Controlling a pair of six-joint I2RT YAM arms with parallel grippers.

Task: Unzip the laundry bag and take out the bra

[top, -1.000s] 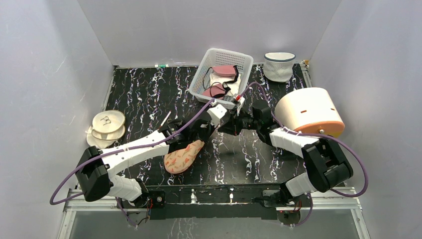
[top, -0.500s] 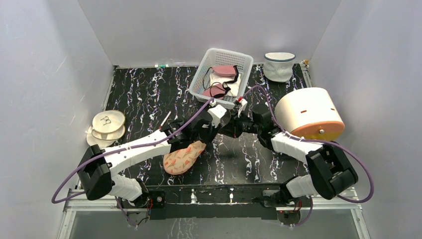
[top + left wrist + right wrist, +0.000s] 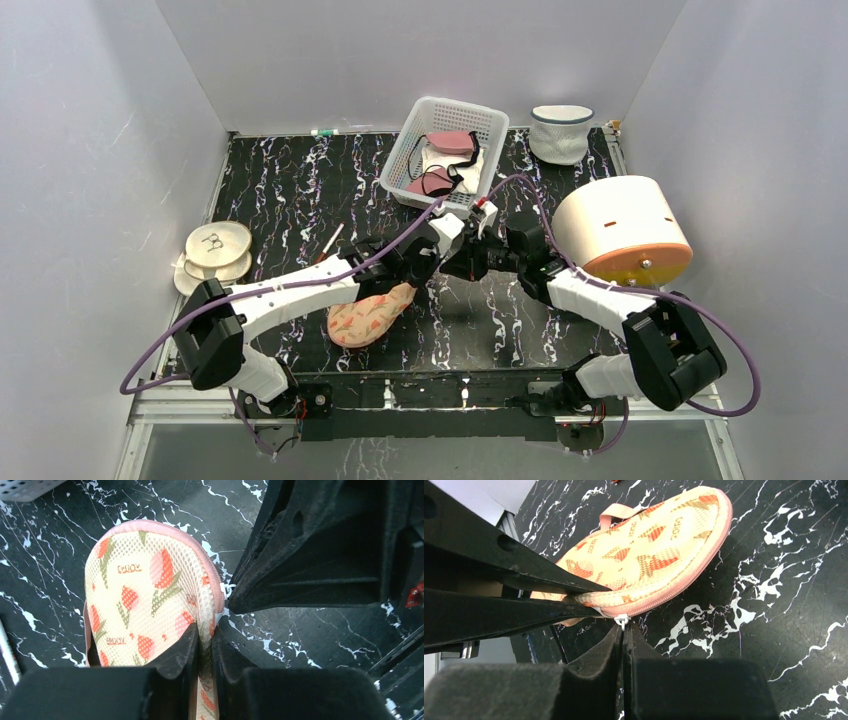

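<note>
The peach-pink, cup-shaped mesh laundry bag (image 3: pixel 368 316), printed with red tulips and trimmed with a salmon zip, was held up above the black marbled table (image 3: pixel 290 190) near the front. The left gripper (image 3: pixel 202 647) pinched its edge. The right gripper (image 3: pixel 624 632) was clamped on its small white zip pull (image 3: pixel 621 620).

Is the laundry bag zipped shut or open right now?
Shut: on the laundry bag, the pink zip runs closed along the rim, no gap, nothing inside showing.

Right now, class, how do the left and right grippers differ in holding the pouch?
The left gripper pinches the pouch by its edge; the right gripper pinches only the white zip pull. Cloth holds the left slightly apart; the right is fully closed. Both are clamped.
</note>
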